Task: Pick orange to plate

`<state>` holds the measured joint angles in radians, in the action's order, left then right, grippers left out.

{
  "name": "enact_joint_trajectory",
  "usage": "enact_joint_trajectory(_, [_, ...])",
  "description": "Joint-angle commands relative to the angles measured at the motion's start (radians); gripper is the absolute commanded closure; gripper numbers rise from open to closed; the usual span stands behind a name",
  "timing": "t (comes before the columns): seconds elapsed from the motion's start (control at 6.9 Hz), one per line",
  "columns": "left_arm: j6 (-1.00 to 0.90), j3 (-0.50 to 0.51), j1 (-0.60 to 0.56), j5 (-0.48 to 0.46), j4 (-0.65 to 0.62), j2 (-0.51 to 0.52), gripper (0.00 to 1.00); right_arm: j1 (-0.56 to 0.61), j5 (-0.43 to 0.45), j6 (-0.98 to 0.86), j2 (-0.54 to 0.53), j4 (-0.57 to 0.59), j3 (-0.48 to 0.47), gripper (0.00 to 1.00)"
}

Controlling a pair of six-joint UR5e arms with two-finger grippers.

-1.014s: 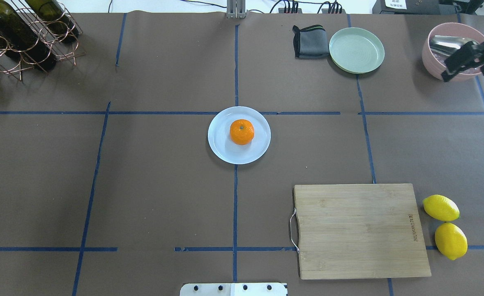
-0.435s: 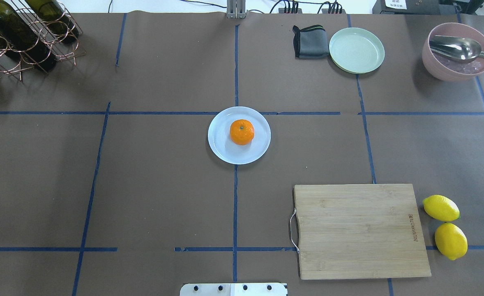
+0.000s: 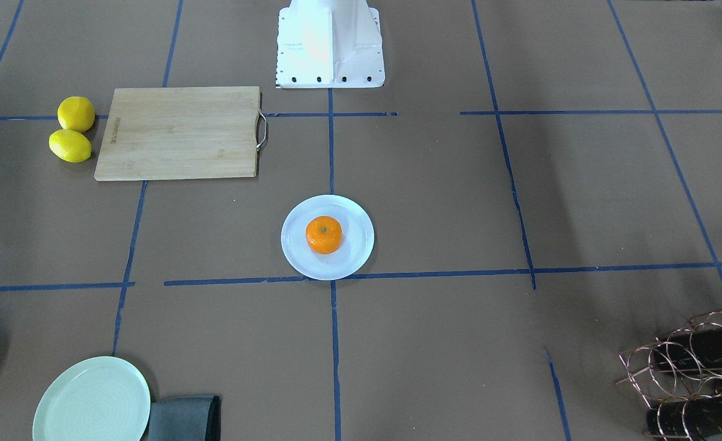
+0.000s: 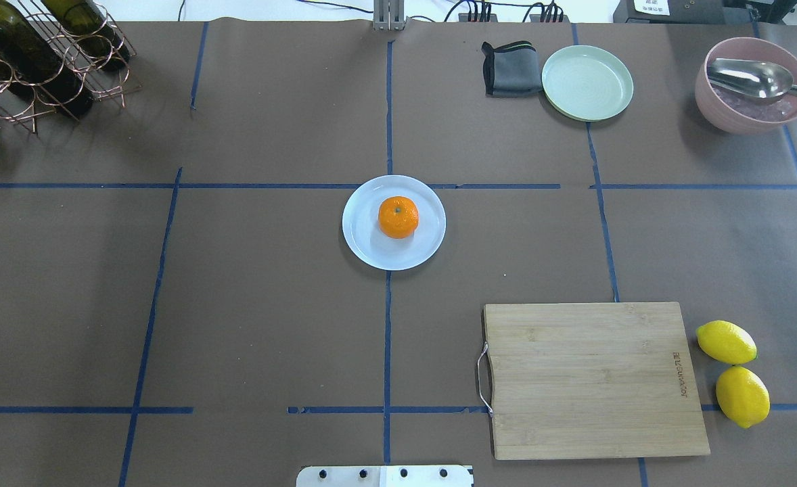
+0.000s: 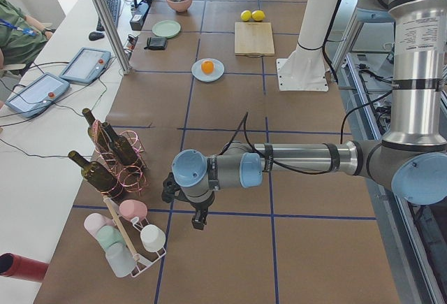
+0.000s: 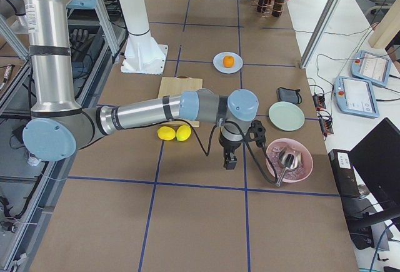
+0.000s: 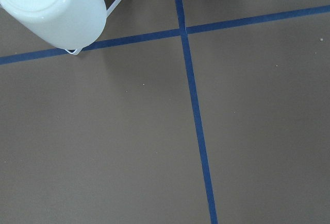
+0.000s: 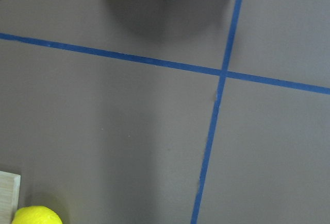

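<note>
The orange [image 4: 398, 217] rests stem up on the pale bluish-white plate [image 4: 361, 243] at the table's middle, slightly toward its far side. The front-facing view shows the same orange [image 3: 323, 234] on the plate [image 3: 355, 254]. No gripper is near them. My left gripper [image 5: 199, 220] hangs low over the table by the cup rack, far from the plate, and I cannot tell its state. My right gripper [image 6: 230, 161] hangs beside the pink bowl, and I cannot tell its state either. No fingers show in either wrist view.
A wooden cutting board [image 4: 591, 379] lies at the near right with two lemons [image 4: 726, 341] beside it. A light green plate [image 4: 588, 82], grey cloth [image 4: 510, 67] and pink bowl [image 4: 754, 111] with a spoon sit far right. A bottle rack [image 4: 40, 61] stands far left.
The right gripper, seen over the pink bowl at the overhead view's right edge a second ago, has left that view. The orange and the plate have not moved.
</note>
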<state>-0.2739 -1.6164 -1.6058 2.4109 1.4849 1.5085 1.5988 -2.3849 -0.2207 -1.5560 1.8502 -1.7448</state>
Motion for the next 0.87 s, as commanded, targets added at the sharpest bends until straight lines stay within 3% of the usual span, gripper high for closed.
enact_joint_trajectory(0.0, [0.001,0.0,0.001,-0.001,0.0,-0.001,0.0,0.036,-0.02,0.001,-0.076,-0.193,0.074,0.0])
enact_joint_trajectory(0.72, [0.001,0.0,0.0,-0.001,0.0,-0.001,0.0,0.033,-0.016,0.109,-0.07,-0.201,0.083,0.0])
